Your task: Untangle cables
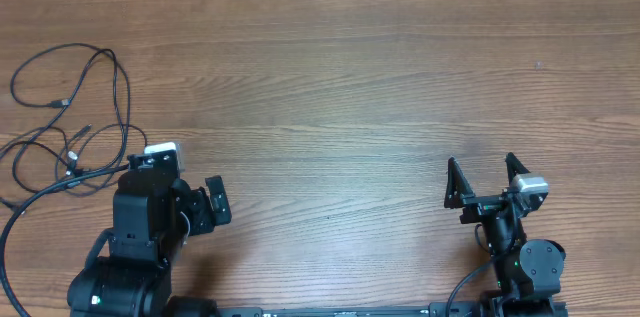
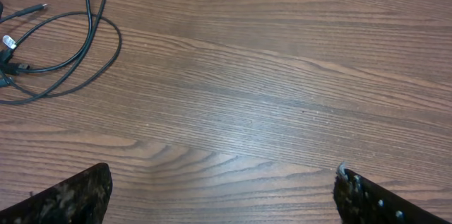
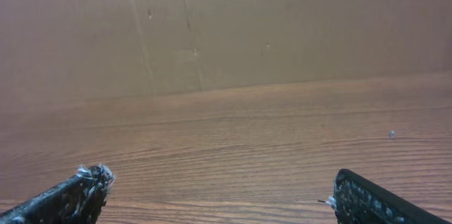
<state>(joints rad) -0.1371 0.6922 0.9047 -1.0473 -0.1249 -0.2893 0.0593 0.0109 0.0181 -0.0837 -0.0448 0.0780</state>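
The cables lie as a loose tangle of thin black loops with small plug ends at the table's far left. In the left wrist view the cables curl across the upper left corner. My left gripper is just right of the tangle, near the front edge. It shows in its own view as the left gripper, open over bare wood with nothing between the fingers. My right gripper stands open at the front right, far from the cables. Its wrist view shows the right gripper empty.
The wooden table stretches between the two arms. A brown cardboard wall rises behind its far edge. A thicker black arm wire curves along the left front edge. A small speck lies on the wood at right.
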